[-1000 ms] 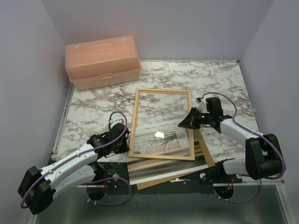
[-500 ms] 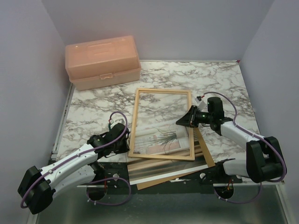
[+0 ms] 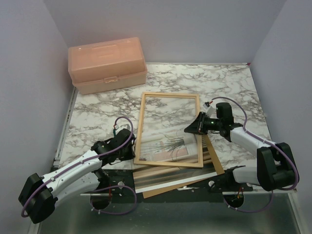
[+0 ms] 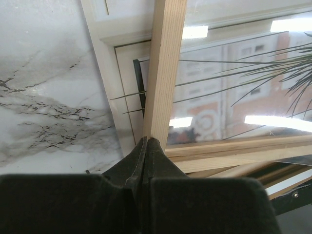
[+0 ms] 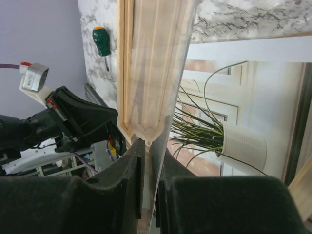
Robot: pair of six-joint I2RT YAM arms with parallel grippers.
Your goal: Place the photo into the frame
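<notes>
The light-wood frame [image 3: 169, 95] lies mid-table with its clear sheet's right side raised. The photo [image 3: 168, 145] of a spiky potted plant lies under its near half, seen through the opening. My right gripper [image 3: 193, 127] is part open around the clear sheet's right side [image 5: 151, 73]; the sheet's edge sits between the fingers in the right wrist view [image 5: 151, 144], with the photo [image 5: 234, 141] beside it. My left gripper [image 3: 131, 150] is at the frame's left bar near the front corner. Its jaws are shut [image 4: 147, 140], tips touching the bar [image 4: 165, 73]. The photo [image 4: 234, 87] lies right of that bar.
A peach toolbox [image 3: 107, 65] stands at the back left. A brown backing board [image 3: 217, 163] and a reflective sheet [image 3: 170, 181] lie under the frame's near end at the table's front edge. A green-handled screwdriver [image 5: 102, 45] lies on the marble.
My right gripper has shifted slightly left with the clear sheet's edge. More of the plant picture now shows inside the frame. The left arm has not moved.
</notes>
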